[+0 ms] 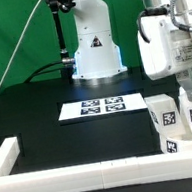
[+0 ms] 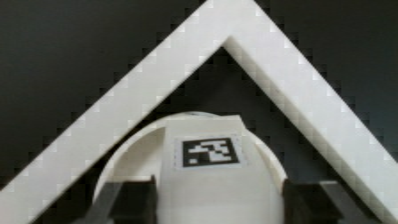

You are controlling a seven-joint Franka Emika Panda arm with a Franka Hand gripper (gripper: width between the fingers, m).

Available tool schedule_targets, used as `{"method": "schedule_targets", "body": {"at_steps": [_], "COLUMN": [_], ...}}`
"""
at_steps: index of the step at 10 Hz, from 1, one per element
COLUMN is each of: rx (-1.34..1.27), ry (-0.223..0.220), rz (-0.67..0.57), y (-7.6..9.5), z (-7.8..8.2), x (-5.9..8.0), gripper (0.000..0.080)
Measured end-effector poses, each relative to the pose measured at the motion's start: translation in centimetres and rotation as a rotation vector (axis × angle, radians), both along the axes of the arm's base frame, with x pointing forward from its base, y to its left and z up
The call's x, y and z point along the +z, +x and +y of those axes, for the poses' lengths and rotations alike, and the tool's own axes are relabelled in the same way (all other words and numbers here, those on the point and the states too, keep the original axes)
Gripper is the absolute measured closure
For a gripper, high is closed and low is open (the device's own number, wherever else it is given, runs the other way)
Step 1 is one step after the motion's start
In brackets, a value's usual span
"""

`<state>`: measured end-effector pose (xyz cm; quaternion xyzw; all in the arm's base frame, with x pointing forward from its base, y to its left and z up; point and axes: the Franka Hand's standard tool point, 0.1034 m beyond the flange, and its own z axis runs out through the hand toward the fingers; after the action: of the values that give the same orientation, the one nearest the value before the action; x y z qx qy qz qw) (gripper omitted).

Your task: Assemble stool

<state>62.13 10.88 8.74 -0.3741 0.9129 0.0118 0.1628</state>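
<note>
A white robot arm reaches down at the three o'clock edge of a black table. Its gripper [image 1: 191, 90] is closed on a stool leg [image 2: 208, 150], a short chunky white piece carrying a black-and-white tag; in the wrist view the leg sits between the two dark fingers [image 2: 125, 200], its rounded end aimed into the corner where two arms of the white border rail [image 2: 267, 60] meet. Below the arm, toward four o'clock, more tagged white stool parts [image 1: 167, 121] stand bunched together just inside the rail; I cannot tell seat from legs there. The marker board [image 1: 103, 106] lies flat at the table's centre.

This looks like the carry-and-fit step for one leg. Next, I'd judge, the gripper opens and lets go of the leg.
</note>
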Motion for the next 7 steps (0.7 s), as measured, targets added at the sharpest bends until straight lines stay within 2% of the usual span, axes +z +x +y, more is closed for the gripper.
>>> {"method": "schedule_targets", "body": {"at_steps": [1,3,4,5,6,7], "rx": [0.000,0.037,0.053,0.120,0.120,0.182], "ry": [0.010,-0.002,-0.006,-0.006,0.009,0.000], "rz": [0.011,0.005,0.005,0.011,-0.001,-0.035], "y": [0.0,0.0,0.0,0.0,0.2,0.3], "z": [0.0,0.1,0.1,0.3,0.8,1.1], "x": [0.0,0.0,0.0,0.8,2.1,3.1], "gripper": [0.0463,0.0463,0.0300,0.0198,0.0162,0.0162]}}
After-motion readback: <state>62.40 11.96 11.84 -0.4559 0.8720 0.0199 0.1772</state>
